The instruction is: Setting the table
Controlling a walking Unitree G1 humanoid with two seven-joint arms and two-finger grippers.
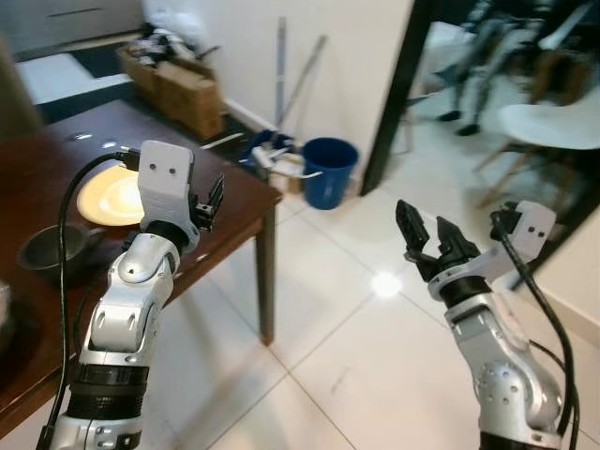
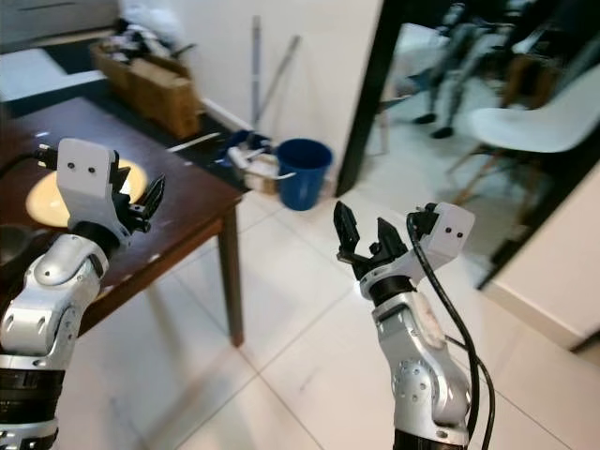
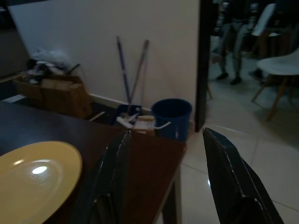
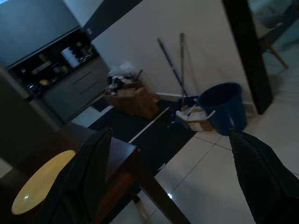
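A yellow plate (image 1: 106, 198) lies on the dark wooden table (image 1: 239, 192) near its corner, with a dark bowl (image 1: 52, 248) beside it toward me. My left gripper (image 1: 208, 204) is raised over the table just right of the plate, open, nothing between its fingers (image 3: 112, 182). My right gripper (image 1: 427, 235) is held up over the tiled floor to the right of the table, open and empty, its fingers (image 4: 88, 175) spread wide.
A blue bucket (image 1: 329, 172) with mop handles (image 1: 281, 70) and a small box stands against the white wall past the table corner. Cardboard boxes (image 1: 183, 89) sit further back. A white chair (image 1: 548, 127) and a black door frame (image 1: 398, 94) are at right. Tiled floor (image 1: 356, 356) lies open below.
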